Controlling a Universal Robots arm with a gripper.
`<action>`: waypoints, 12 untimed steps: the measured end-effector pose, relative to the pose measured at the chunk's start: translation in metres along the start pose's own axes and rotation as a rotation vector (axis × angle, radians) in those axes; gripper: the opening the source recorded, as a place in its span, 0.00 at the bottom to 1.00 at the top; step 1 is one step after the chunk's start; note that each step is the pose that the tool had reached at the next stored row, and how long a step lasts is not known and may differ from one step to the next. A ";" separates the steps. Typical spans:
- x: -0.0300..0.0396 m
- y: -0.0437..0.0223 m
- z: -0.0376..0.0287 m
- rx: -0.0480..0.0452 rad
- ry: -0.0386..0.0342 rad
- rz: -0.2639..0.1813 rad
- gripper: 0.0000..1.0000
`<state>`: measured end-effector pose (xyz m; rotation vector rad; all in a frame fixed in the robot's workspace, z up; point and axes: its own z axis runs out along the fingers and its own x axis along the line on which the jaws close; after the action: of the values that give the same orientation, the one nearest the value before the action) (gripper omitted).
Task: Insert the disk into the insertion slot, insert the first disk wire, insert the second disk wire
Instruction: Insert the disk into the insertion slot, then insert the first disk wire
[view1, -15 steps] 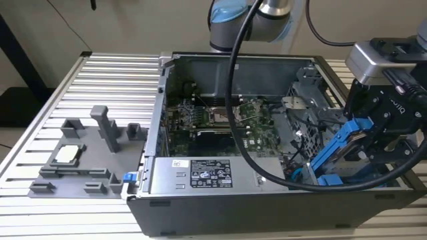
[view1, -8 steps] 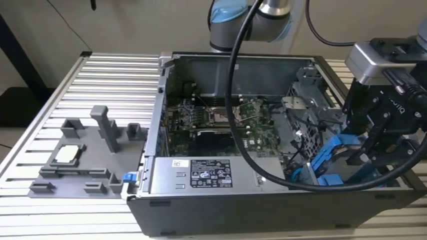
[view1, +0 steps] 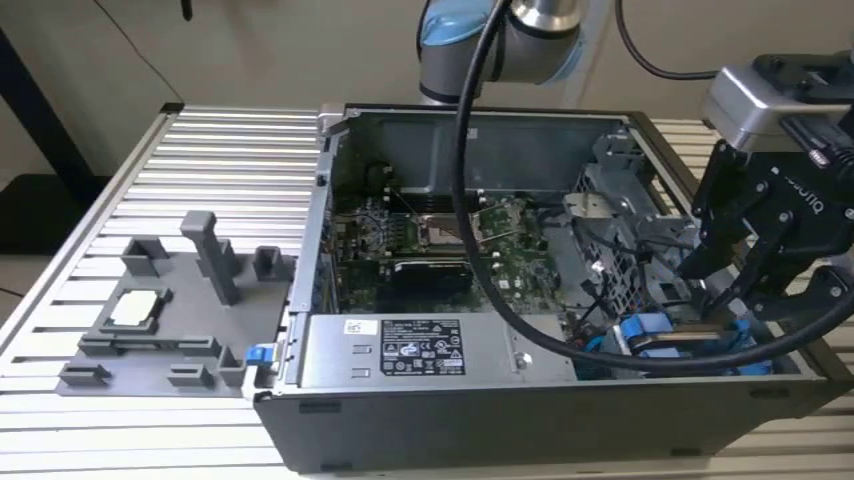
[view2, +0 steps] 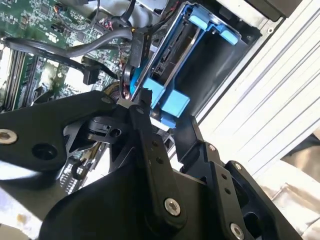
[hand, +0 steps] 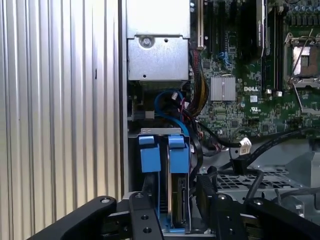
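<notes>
Your gripper (view2: 165, 125) straddles the disk (view2: 171, 52) in the insertion slot (hand: 160, 131); the jaws are part open. Seating likely needs straight pressure.

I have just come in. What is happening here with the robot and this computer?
A robot arm is working inside an open computer case on a slatted metal table. Its gripper sits at the blue-framed disk, which stands on edge in its slot near a corner of the case. Cables lie beside it.
</notes>
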<state>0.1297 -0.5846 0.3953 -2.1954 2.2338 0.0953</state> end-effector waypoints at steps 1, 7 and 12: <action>-0.0002 0.0002 -0.0045 0.0000 -0.0001 0.000 0.47; -0.0008 0.0006 -0.0179 0.0000 -0.0004 0.000 0.47; -0.0010 0.0008 -0.0186 0.0124 -0.0302 -0.007 0.47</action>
<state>0.1296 -0.5845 0.4140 -2.1801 2.2052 0.1135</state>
